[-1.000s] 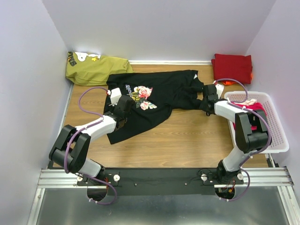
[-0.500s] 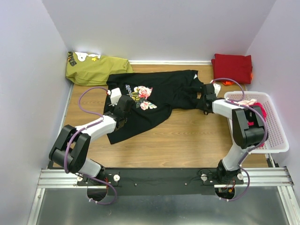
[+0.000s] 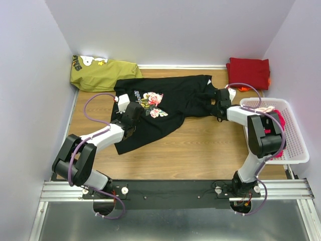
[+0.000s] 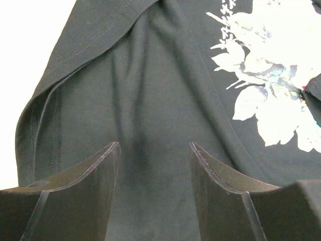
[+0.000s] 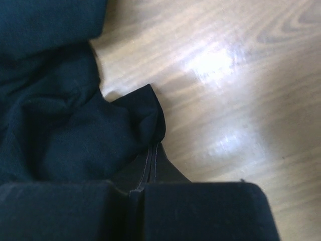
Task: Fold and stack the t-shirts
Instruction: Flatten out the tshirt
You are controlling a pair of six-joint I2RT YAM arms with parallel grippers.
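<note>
On brown wooden table (image 3: 200, 145), centre-far: black cloth t-shirt with flower print (image 3: 170, 103). Right corner pinched by right gripper (image 5: 138, 193), pressed together; left gripper (image 4: 154, 145) spread over left part. Step: grasping to flatten. Next: left jaws close on cloth.

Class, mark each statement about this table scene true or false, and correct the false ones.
1. The left gripper hangs open over the black t-shirt. True.
2. The red t-shirt lies in the basket. False: the red t-shirt lies folded on the table, beyond the basket.
3. The right gripper is shut on the black t-shirt's edge. True.
4. The olive shirt rests on the red t-shirt. False: the olive shirt lies in the far left corner, the red t-shirt in the far right.
</note>
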